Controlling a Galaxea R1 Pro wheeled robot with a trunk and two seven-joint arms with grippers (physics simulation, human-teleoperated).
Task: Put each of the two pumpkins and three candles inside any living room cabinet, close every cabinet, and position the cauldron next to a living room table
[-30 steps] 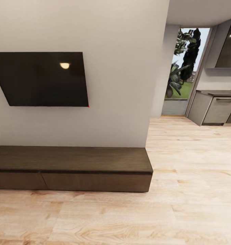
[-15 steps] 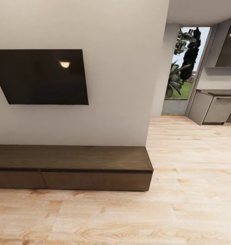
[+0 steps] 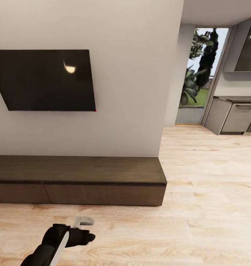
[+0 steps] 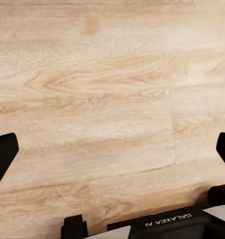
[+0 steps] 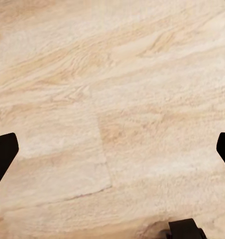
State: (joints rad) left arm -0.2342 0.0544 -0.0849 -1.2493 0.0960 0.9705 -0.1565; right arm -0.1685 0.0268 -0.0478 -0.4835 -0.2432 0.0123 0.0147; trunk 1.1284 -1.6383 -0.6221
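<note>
In my head view the long, low, dark brown wooden cabinet (image 3: 79, 180) stands against the pale grey wall (image 3: 132, 92), from 9 o'clock to the middle of the picture. Both flat fronts that I see are shut, and its top is bare. Above it, at 10 o'clock, a black flat screen (image 3: 46, 80) hangs on the wall.

My left gripper (image 3: 81, 229) shows at 7 o'clock, over the light wooden plank floor (image 3: 199, 207), just in front of the cabinet but not touching it. In the left wrist view the two black fingers (image 4: 3, 157) stand far apart at the edges, so the jaws are wide open with nothing between them; under them is bare floor (image 4: 112, 99). In the right wrist view the right gripper (image 5: 112, 154) is the same: jaws spread wide, nothing held, bare planks below.

At 2 o'clock a passage opens to a kitchen with grey cupboards (image 3: 234, 118) and a glass door (image 3: 199, 74) with green plants behind it. Nothing stands between me and the cabinet.
</note>
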